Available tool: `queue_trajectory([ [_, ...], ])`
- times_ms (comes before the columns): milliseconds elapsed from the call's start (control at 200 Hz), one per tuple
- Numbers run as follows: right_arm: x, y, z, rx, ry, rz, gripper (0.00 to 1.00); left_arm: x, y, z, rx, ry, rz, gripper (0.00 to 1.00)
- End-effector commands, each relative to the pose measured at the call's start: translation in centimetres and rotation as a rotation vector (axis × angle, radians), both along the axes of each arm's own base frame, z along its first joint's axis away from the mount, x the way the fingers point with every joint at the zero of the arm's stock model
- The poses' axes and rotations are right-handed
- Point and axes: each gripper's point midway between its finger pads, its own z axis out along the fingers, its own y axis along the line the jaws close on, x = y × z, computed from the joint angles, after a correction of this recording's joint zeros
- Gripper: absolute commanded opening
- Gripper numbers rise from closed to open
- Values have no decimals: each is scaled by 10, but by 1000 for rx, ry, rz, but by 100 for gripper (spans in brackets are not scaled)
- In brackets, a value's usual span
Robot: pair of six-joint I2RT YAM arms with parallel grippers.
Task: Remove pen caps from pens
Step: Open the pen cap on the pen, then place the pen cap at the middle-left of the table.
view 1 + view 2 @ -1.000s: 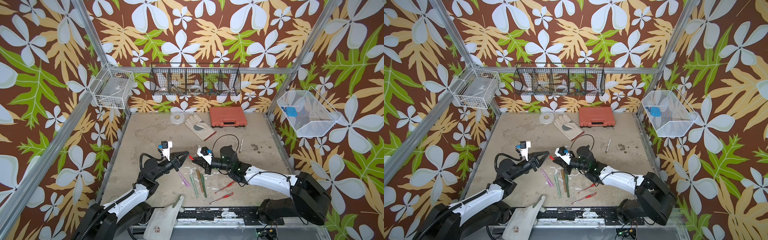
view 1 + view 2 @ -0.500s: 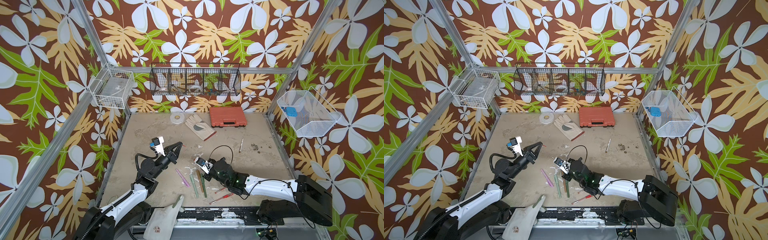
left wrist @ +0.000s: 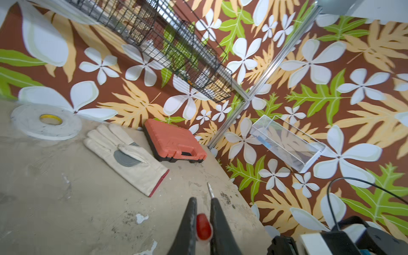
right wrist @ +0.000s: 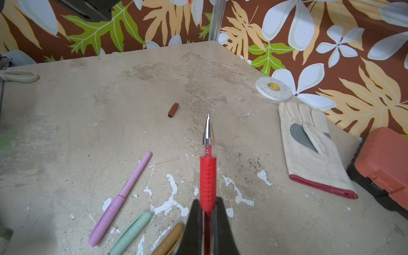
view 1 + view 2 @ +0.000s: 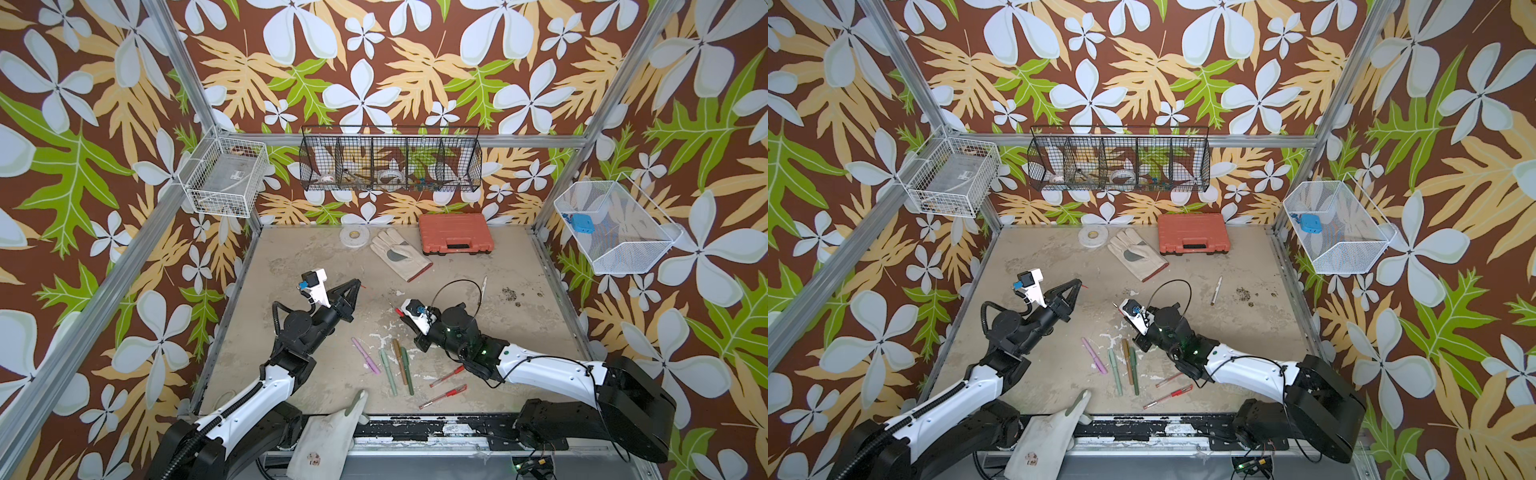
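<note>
Two sets of fingers each pinched something above the worktop [image 5: 291, 266]. The left fingers [image 3: 187, 225] were clamped on a red cap [image 3: 203, 227]. The right fingers [image 4: 195, 220] gripped an uncapped red gel pen [image 4: 207, 174], its metal tip bare. A loose dark red cap [image 4: 173, 110] lay on the worktop beyond the pink pen [image 4: 120, 198].

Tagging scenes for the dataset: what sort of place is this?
Likely a purpose-built robot test booth, not a home or shop: silver aluminium frame posts framing flower-patterned wall panels, a black wire basket hung on the back wall, a worn beige tabletop.
</note>
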Motion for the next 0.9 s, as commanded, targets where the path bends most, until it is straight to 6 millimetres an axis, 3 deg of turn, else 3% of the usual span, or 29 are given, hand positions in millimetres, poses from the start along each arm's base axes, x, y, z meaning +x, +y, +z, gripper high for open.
queue_trajectory([
  [0, 19, -16, -2, -3, 19, -138, 0, 18, 16, -33, 83, 139, 125, 0],
  [210, 50, -58, -7, 37, 81, -337, 0, 43, 35, -79, 172, 362, 288, 0],
  [510, 78, -120, -16, 128, 180, -565, 0, 63, 45, -122, 277, 517, 370, 0],
  [646, 81, -131, -16, 150, 190, -599, 0, 70, 51, -141, 288, 577, 366, 0],
  [896, 81, -132, -17, 149, 196, -601, 0, 80, 61, -173, 312, 664, 371, 0],
])
